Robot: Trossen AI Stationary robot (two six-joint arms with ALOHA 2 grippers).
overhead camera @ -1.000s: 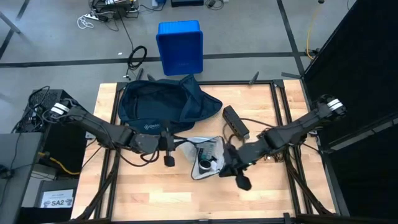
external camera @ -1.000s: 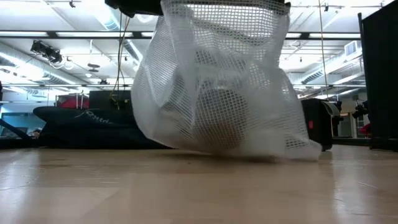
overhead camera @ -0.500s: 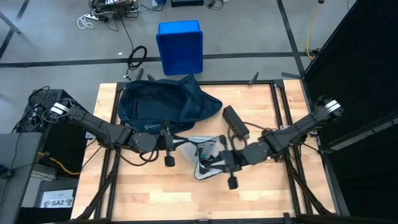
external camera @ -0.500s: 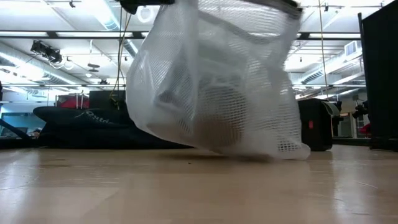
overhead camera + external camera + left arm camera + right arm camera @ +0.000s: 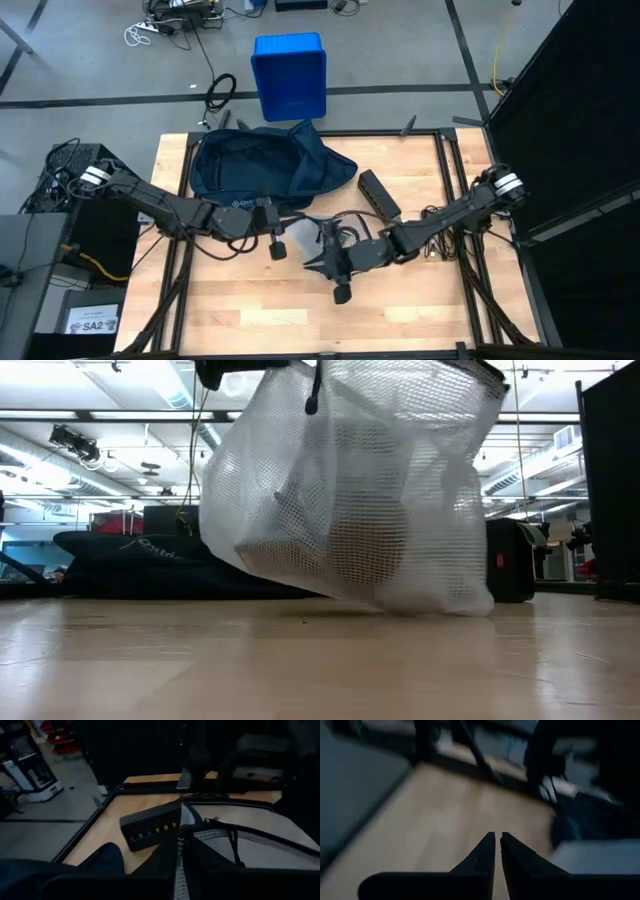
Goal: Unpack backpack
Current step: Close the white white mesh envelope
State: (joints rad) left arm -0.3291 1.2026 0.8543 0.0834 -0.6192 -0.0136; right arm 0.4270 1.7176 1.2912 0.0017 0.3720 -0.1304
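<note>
Since a second ago the right gripper [image 5: 322,262] has swung left over the table's [image 5: 230,310] middle, not carrying the white mesh bag [image 5: 350,490] with it. Low view shows the bag hanging off the wood, only its bottom near the surface; the right fingers [image 5: 485,854] are pressed together, with nothing between them. The left gripper [image 5: 272,222], jaws closed, seems to hold the bag. Beyond, a black box [image 5: 379,195] lies toward the right edge. The backpack [image 5: 260,160] rests at the far edge, left of centre.
</note>
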